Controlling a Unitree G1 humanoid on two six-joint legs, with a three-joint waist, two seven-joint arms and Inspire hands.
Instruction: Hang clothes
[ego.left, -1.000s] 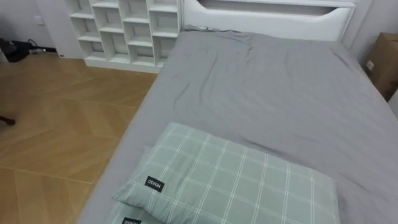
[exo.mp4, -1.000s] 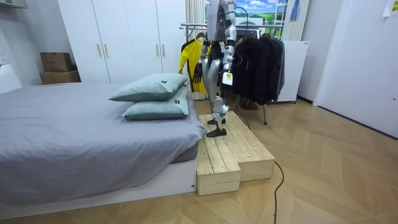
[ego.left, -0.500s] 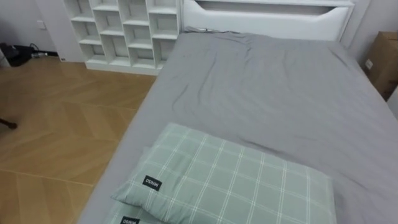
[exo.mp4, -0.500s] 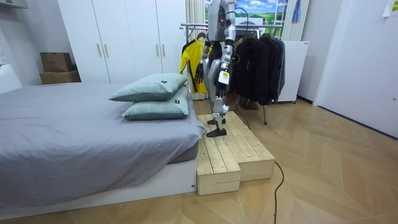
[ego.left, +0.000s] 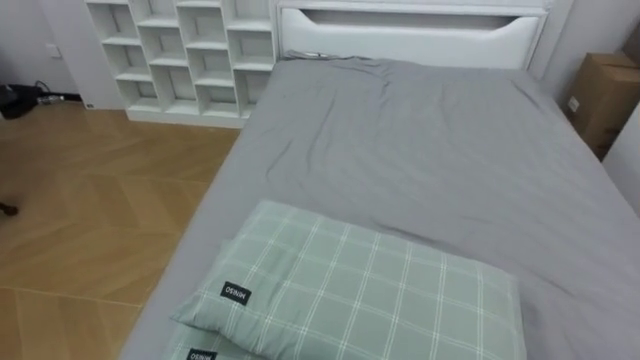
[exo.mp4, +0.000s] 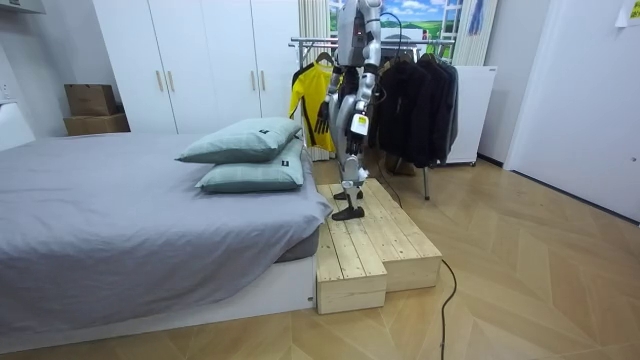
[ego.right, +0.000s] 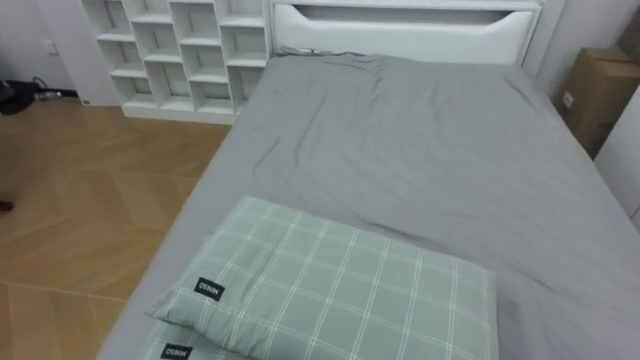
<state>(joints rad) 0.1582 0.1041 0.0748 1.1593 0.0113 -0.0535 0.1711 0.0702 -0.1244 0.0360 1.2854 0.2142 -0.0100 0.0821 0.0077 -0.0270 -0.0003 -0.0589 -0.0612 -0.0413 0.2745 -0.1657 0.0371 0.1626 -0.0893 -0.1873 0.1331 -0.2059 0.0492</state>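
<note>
Left hand (exo.mp4: 357, 127) has swung slightly bedward, hanging low like the right hand (exo.mp4: 322, 115) (open or closed, I cannot tell). Checked pillows (ego.left: 350, 290) lie nearest on the grey bed (ego.left: 430, 150) ahead; the yellow garment (exo.mp4: 301, 95) hangs on the rack (exo.mp4: 305, 42) behind.

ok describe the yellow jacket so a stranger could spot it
Find the clothes rack behind the robot, past the bed's pillow end. The yellow jacket hangs at the rack's end on the room view's left, by the wardrobe. It is the one bright garment; the coats beside it are dark.
</note>
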